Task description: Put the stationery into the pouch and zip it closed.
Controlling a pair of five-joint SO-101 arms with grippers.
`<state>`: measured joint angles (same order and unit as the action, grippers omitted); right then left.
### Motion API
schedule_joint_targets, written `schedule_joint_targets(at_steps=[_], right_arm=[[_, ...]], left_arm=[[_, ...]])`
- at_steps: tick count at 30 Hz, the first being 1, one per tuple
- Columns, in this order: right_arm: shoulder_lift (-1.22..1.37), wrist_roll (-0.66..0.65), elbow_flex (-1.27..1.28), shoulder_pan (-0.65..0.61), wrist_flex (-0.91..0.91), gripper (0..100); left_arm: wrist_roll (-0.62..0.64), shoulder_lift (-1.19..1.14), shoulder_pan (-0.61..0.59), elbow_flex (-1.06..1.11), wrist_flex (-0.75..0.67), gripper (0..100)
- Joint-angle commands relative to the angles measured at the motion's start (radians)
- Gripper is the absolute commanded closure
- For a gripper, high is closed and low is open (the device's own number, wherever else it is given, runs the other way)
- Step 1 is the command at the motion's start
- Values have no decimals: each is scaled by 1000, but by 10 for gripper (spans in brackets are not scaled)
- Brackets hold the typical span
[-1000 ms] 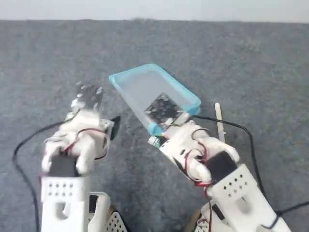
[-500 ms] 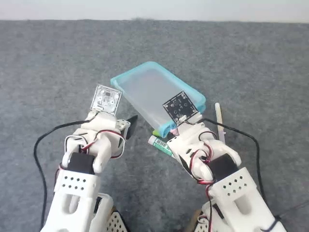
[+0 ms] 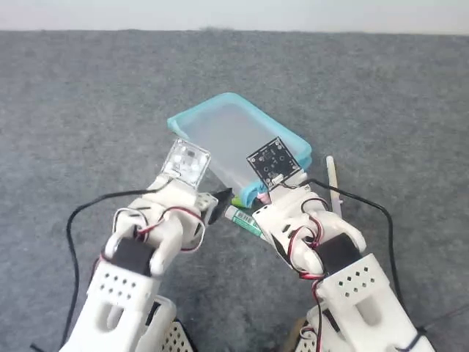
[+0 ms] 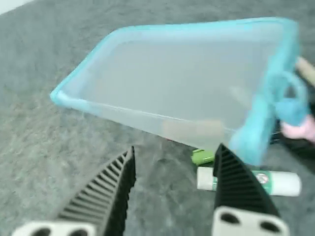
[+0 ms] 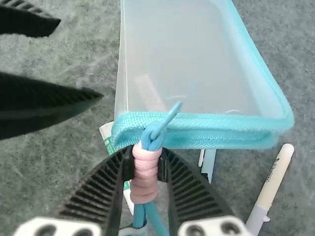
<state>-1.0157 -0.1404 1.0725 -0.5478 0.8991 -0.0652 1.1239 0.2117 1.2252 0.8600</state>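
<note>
The left claw (image 4: 175, 148) is hanging low over the grey fabric-covered bench (image 3: 88, 110), toward its near edge. Its jaws are standing wide apart and gripping nothing. It is facing the long near side of the pouch.

The translucent plastic pouch with turquoise zip trim (image 3: 227, 139) is lying about mid-bench, one end raised. Whether anything is sitting inside it cannot be told with confidence.

A white glue stick with a green band (image 3: 243, 220) is lying on the bench just beside the pouch's nearer end, partly under it and outside it.

The right claw (image 5: 145, 152) is clamping a pink bead on the zip pull (image 5: 144, 174) at that same end, jaws closed tight on it.

A slim white marker pen (image 3: 333, 183) is lying on the bench to the right of the pouch, near but apart from it.

Assessment: the filling step is in hand, not the zipping, since several items are lying outside. The next move is calling for the left claw to come down around the glue stick and close, while the right claw is holding the pouch end up.
</note>
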Motion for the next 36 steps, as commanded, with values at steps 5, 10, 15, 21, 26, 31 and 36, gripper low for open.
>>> schedule_joint_targets(at_steps=[5, 10, 15, 21, 26, 31, 36], right_arm=[[-7, -21, -150, 7, 39, 992], [165, -5, -216, 7, 64, 992], [305, 11, -284, -27, 59, 992], [417, 8, -385, -137, 68, 992], [414, 9, -388, -105, 70, 992], [371, 5, -390, -79, 88, 992], [361, 5, -390, -81, 91, 992]], left_arm=[[-43, 384, 18, 99, 98, 716], [-28, 390, 17, 107, 101, 717], [-28, 364, 17, 101, 94, 717], [-28, 350, 17, 105, 61, 717], [-28, 351, -69, 102, 58, 717], [-31, 351, -123, 105, 61, 717], [-31, 347, -120, 110, 61, 717]])
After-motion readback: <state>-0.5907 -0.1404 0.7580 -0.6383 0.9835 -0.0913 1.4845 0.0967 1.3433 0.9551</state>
